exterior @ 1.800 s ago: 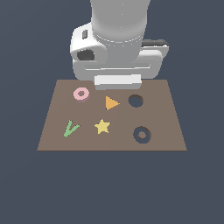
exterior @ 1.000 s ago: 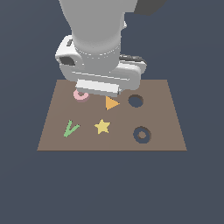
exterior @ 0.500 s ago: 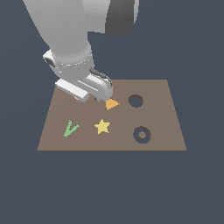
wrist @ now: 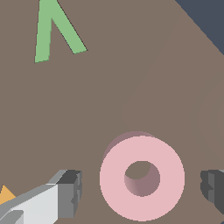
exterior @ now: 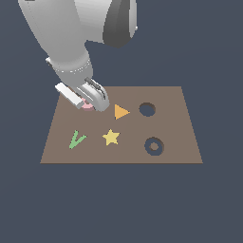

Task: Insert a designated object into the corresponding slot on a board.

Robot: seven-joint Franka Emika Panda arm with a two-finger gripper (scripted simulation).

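No brand, label or writing can be read in either view. In the exterior view the gripper point(exterior: 89, 102) is low over the board point(exterior: 180, 128), near its far corner on the exterior view's left, and only a sliver of the pink ring point(exterior: 87, 106) shows beneath it. An orange triangle point(exterior: 121, 112) lies just beside the gripper, with a round dark hole point(exterior: 147, 109) further toward the exterior view's right edge. Along the near edge sit a green V shape point(exterior: 76, 139), a yellow star point(exterior: 111, 137) and the ring-shaped slot point(exterior: 154, 146), which holds nothing. Half a second earlier the arm stood a little higher and hid the ring almost completely; now it has dropped lower and a trace of pink still shows. In the wrist view the pink ring point(wrist: 142, 177) lies flat on the board point(wrist: 131, 70) between the two fingers point(wrist: 70, 192), which stand spread apart with a gap on each side, gripping nothing.
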